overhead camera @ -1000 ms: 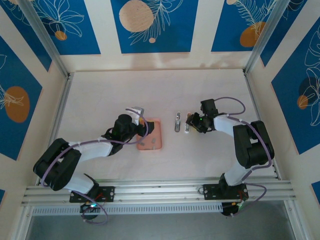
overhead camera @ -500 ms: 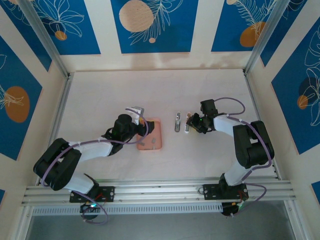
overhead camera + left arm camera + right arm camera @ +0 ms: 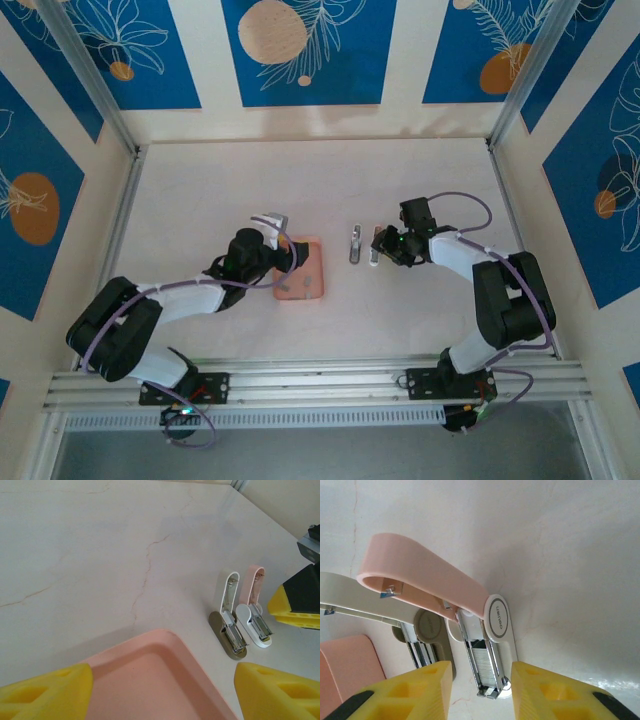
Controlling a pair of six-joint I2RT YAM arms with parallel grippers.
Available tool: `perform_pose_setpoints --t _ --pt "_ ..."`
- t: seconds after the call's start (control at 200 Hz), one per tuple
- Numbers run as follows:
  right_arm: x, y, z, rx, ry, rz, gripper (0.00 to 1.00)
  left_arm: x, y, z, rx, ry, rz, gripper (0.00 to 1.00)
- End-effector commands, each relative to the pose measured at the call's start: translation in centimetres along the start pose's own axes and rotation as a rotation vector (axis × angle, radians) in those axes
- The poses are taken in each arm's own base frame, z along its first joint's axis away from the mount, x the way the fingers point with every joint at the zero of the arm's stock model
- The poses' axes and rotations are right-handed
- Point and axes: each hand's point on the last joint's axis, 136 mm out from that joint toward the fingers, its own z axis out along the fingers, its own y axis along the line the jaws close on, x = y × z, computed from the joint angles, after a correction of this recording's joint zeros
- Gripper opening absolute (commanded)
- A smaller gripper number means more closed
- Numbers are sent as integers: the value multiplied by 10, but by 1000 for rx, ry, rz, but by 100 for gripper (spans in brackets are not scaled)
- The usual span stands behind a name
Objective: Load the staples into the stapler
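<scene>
**A:** Where is the stapler?

**B:** Mid-bench, right of the tray [image 3: 165, 675]. The pink stapler [image 3: 422, 575] lies open with its lid tilted up. A beige stapler [image 3: 226, 611] sits just beside it on the left.

**A:** And your right hand?

**B:** My right hand [image 3: 383, 246] is partly open. Its fingers [image 3: 555, 690] stand either side of the stapler's metal rail, with a gap showing on one side, so I see no clamp on it. Grey staples [image 3: 483, 660] sit in that rail.

**A:** Left hand?

**B:** My left hand [image 3: 289, 251] gapes wide and grips nothing, low over the tray's far end.
</scene>
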Motion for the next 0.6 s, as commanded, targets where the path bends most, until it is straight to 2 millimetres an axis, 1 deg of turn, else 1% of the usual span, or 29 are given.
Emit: perform_pose_setpoints --t 0.0,0.165,0.32,0.44,0.545,0.595 --pt "2 0 0 16 15 -14 36 -11 -10 -4 34 -36 -7 75" --pt "6 -4 10 31 34 -13 34 -10 -7 -6 24 -33 1 75" --pt "14 -11 18 56 58 -11 29 -9 -7 -5 21 -29 4 75" --pt "16 -12 17 66 45 -22 24 -8 -7 -4 22 -25 2 75" --pt "15 -9 13 62 37 -31 24 -9 -8 -3 28 -25 0 75" --pt "12 -6 9 53 22 -37 26 -10 -10 -3 33 -23 -2 75"
